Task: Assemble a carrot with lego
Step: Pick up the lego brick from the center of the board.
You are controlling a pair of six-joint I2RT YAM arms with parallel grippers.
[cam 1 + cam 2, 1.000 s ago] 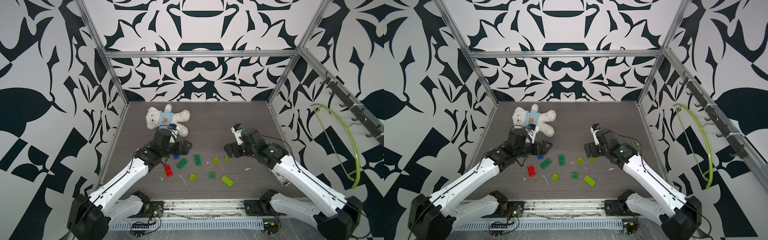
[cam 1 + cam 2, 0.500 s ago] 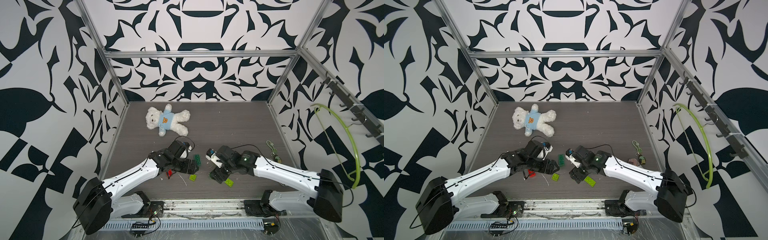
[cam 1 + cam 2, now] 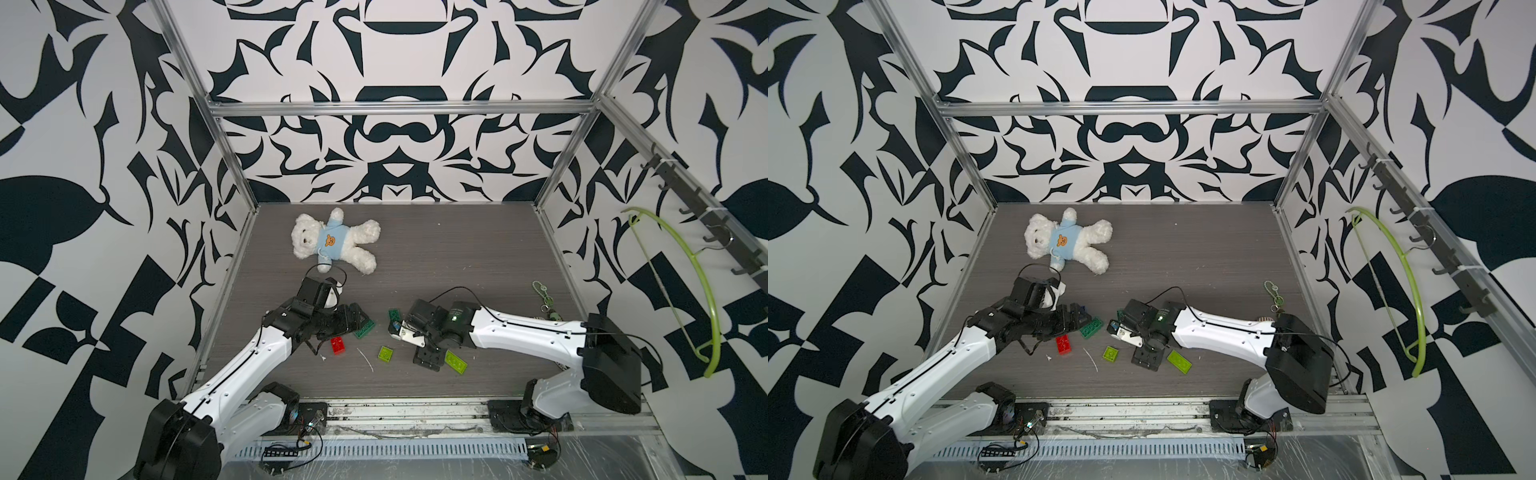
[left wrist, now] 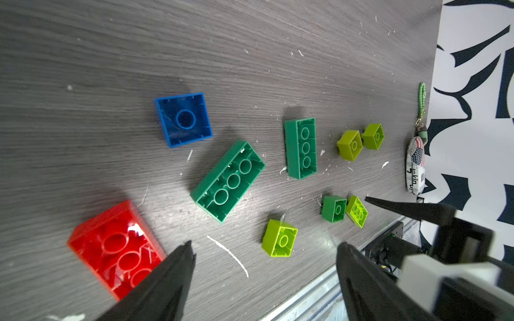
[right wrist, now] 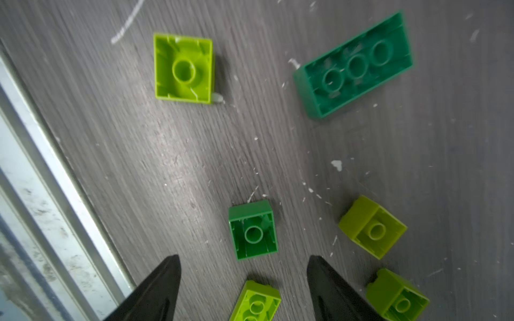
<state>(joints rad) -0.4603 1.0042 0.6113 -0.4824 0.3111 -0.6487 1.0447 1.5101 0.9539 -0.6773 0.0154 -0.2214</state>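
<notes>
Hovering low over the loose lego [image 4: 228, 180] on the counter [image 4: 250, 55], the left hand [image 4: 264, 244] and right hand [image 5: 243, 257] gaped apart, both empty — no carrot begun. Picking came first; the right apparently needed to drop and close on the dark green square brick [image 5: 257, 301].

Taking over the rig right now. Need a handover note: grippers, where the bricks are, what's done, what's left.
Left gripper: open, empty, low over the table beside the red brick.
Right gripper: open, empty; the dark green square brick lies below its fingers, not gripped.
Bricks: nine in view, all loose, apart, hollow side up: red, blue brick, two dark green oblongs, dark green square, three lime squares, lime oblong.
Done: nothing joined.
Left: the whole build.
</notes>
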